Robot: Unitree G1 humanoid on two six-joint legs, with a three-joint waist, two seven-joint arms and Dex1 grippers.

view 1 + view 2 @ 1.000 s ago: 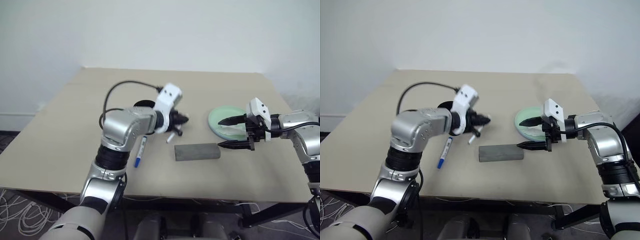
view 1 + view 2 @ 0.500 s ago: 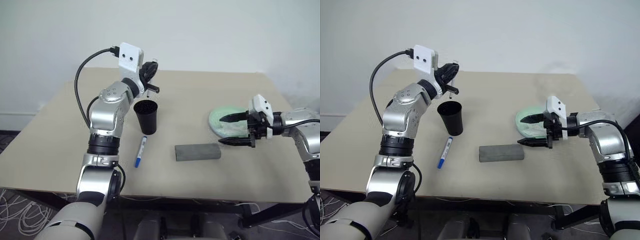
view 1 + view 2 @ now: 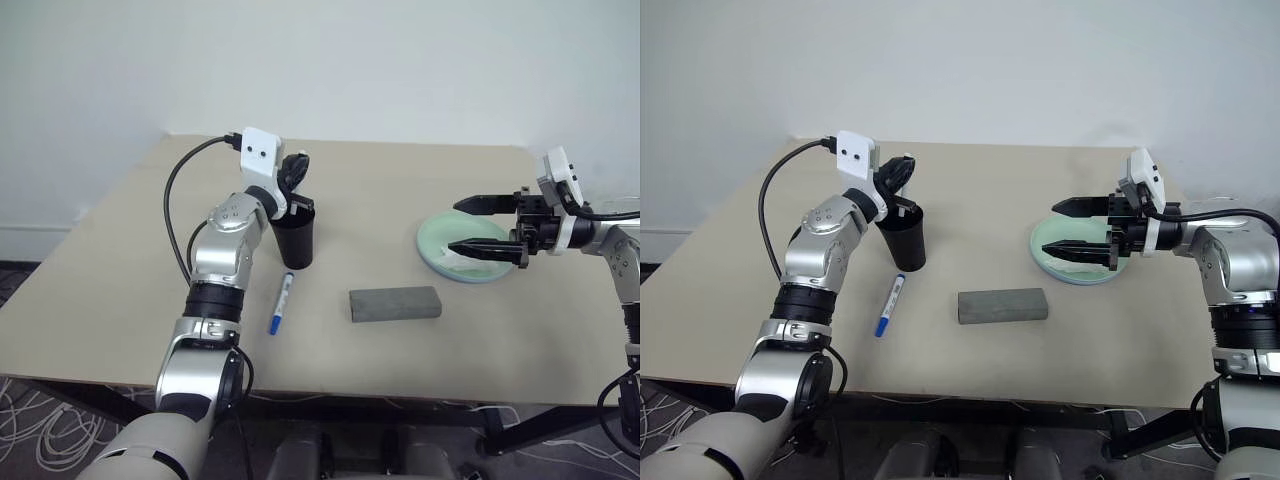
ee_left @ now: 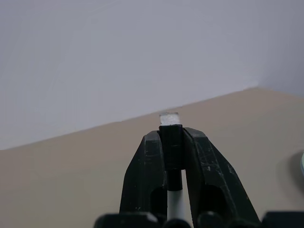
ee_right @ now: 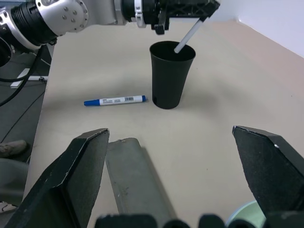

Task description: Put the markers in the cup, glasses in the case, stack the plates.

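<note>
One white marker [image 5: 189, 34] pinched in left gripper [image 4: 172, 142], tip inside cup [image 5: 171, 73] for dropping; right gripper [image 3: 487, 227] wide open, empty, over plate [image 3: 440, 232].

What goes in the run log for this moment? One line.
left hand: shut on white marker, tip inside cup | right hand: open above green plate | blue marker, case: on table
</note>
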